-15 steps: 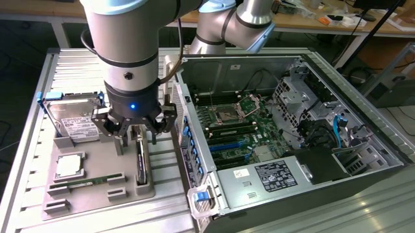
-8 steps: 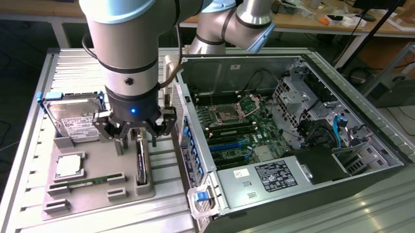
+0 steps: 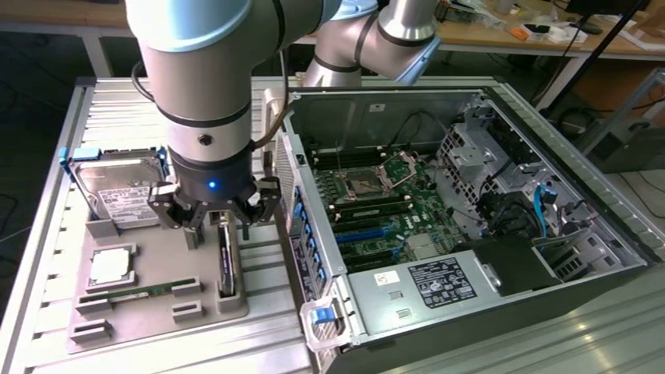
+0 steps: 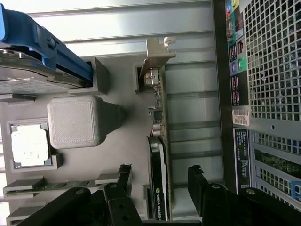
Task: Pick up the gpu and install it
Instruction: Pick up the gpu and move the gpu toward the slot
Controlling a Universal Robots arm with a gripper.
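Over the gray parts tray (image 3: 156,257), beside the open PC case (image 3: 406,109): my gripper (image 3: 220,231) hangs w/ jaws apart, straddling the gpu (image 3: 226,265), not clamped. Card stands on edge in its slot. In wrist view, the fingers (image 4: 123,181) cut off one end.
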